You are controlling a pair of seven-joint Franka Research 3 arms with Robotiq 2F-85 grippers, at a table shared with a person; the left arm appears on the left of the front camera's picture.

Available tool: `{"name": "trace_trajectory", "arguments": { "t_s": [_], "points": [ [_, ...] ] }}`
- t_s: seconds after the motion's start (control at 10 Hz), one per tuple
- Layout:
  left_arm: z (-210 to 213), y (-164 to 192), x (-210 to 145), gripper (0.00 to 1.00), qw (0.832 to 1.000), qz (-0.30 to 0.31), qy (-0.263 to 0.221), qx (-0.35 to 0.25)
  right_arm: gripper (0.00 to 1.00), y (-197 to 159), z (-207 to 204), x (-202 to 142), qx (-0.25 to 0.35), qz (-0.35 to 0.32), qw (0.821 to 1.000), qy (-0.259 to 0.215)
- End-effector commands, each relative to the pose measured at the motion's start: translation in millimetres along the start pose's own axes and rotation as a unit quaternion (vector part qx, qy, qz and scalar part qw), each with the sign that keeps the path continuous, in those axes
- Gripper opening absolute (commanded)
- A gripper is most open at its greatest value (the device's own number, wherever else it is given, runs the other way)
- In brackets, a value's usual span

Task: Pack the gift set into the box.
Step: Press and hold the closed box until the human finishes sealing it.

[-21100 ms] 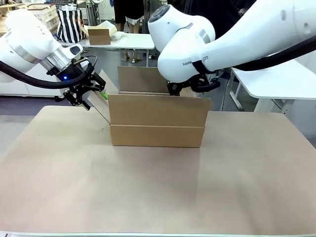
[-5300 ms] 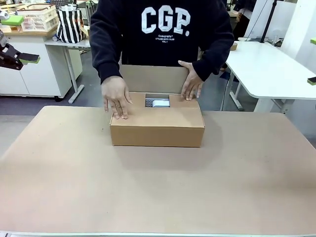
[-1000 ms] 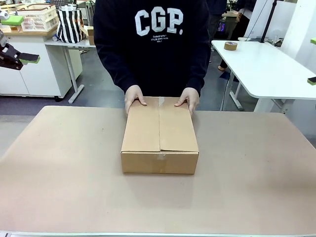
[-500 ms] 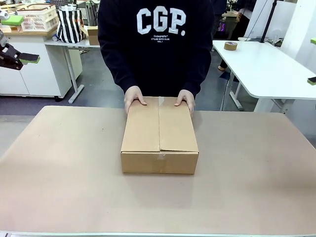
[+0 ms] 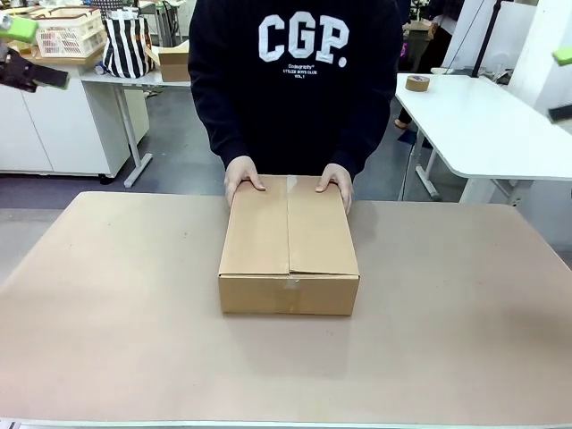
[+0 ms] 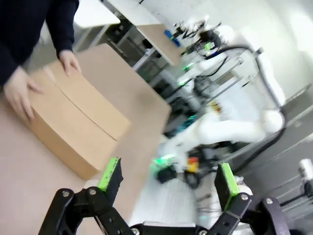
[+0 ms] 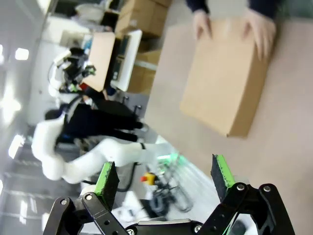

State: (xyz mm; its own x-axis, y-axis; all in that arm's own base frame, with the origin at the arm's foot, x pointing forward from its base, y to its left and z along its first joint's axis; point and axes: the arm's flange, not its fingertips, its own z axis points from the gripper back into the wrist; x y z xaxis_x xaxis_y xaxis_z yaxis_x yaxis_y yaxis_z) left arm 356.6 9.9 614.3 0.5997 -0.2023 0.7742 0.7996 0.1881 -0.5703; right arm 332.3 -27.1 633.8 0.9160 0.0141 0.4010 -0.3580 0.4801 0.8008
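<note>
Box (image 5: 289, 241) shut, laid flat on worktop (image 5: 465, 340), long axis + top seam pointed toward person (image 5: 295, 80). Seen well ahead of left hand (image 6: 168, 176), spread wide, nothing held; right hand (image 7: 164, 177) spread too.

We find the table (image 5: 107, 304) free left, right and near of the box (image 5: 289, 241); the person's hands (image 5: 244, 179) block its far edge.

matt brown corrugated cardboard box (image 5: 289, 246), glossy clear tape along its seam, matt tan table (image 5: 134, 340)
</note>
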Motion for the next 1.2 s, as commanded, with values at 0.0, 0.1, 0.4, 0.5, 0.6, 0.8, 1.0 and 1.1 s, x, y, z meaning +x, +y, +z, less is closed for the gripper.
{"name": "trace_trajectory", "arguments": {
  "t_s": [0.0, 0.1, 0.4, 0.5, 0.6, 0.8, 1.0, 1.1],
  "points": [
    [-35, 17, -3, 1.00, 0.960, -0.254, -0.010, 0.115, 1.00, 7, -46, 10, 0.108, 0.296, 0.948, -0.045],
    [-51, 19, 0, 1.00, 0.941, -0.310, 0.014, 0.133, 1.00, 9, -64, 13, 0.165, 0.343, 0.925, -0.003],
    [-69, 41, 7, 1.00, 0.963, -0.264, 0.030, 0.048, 1.00, -1, -114, 9, -0.005, 0.297, 0.950, 0.095],
    [-64, 21, 14, 1.00, 0.950, -0.297, 0.049, 0.088, 1.00, 31, -88, 9, 0.102, 0.304, 0.947, 0.033],
    [-64, 21, 14, 1.00, 0.950, -0.297, 0.049, 0.088, 1.00, 31, -88, 9, 0.102, 0.304, 0.947, 0.033],
    [-71, 32, 10, 1.00, 0.949, -0.299, 0.049, 0.081, 1.00, 24, -104, 9, -0.063, 0.442, 0.892, 0.064],
    [-129, 71, 1, 1.00, 0.914, -0.392, 0.030, 0.102, 1.00, 7, -179, 18, -0.120, 0.616, 0.778, 0.027],
    [-150, 90, -9, 1.00, 0.913, -0.400, 0.019, 0.074, 1.00, -7, -206, 19, -0.081, 0.635, 0.768, -0.002]
  ]
}}
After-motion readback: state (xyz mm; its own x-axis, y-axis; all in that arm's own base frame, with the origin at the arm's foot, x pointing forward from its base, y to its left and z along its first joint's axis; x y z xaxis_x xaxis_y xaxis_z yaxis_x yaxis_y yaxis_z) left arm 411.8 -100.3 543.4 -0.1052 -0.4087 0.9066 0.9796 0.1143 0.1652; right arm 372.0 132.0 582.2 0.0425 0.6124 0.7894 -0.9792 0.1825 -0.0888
